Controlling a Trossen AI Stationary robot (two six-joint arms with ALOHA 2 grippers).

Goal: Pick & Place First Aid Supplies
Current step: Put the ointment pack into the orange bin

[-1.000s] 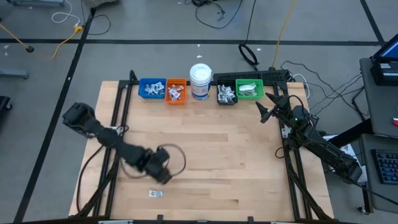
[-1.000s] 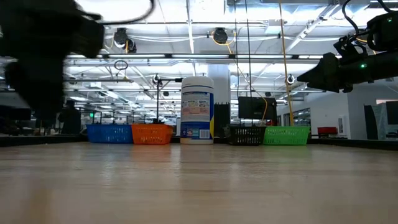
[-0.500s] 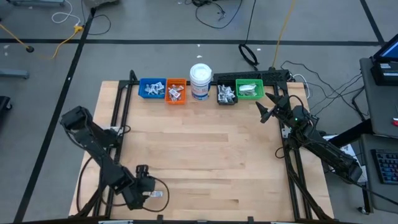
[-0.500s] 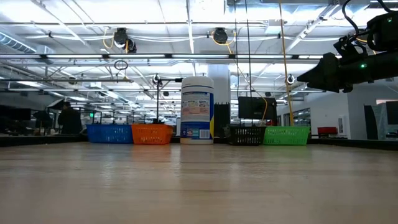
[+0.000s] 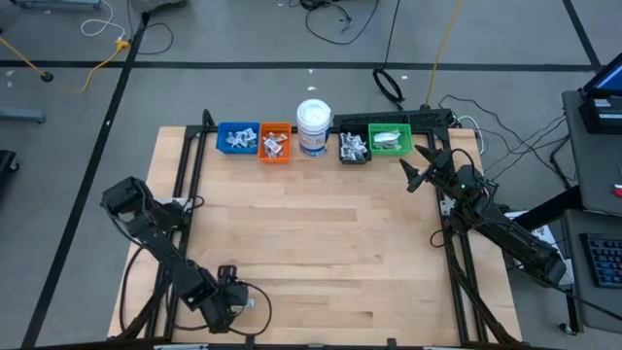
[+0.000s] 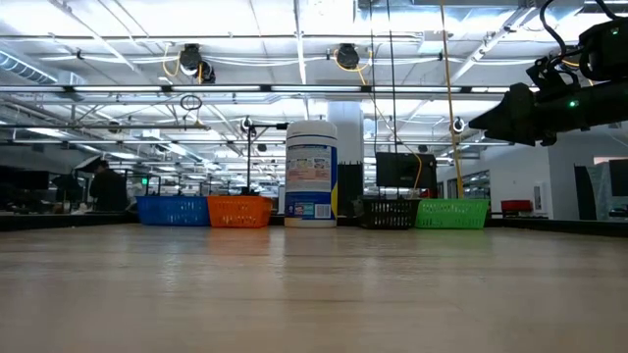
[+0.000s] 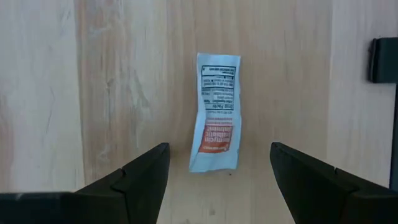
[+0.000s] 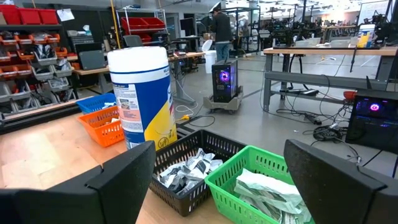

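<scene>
My left gripper point(image 7: 217, 171) hung released over a flat packet point(image 7: 217, 112) on the tabletop point(image 7: 112, 81); my fingers might have slid over it without catching an edge.

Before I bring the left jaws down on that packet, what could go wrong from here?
1. The packet lies flat on the table, so the open left gripper may scrape the wood or slide over it rather than pinch it.
2. It sits near the table's front edge; a nudge might push it off.
3. The bins stand at the far edge beside the white jar, which a carry could clip. The right gripper waits near the green bin.
</scene>
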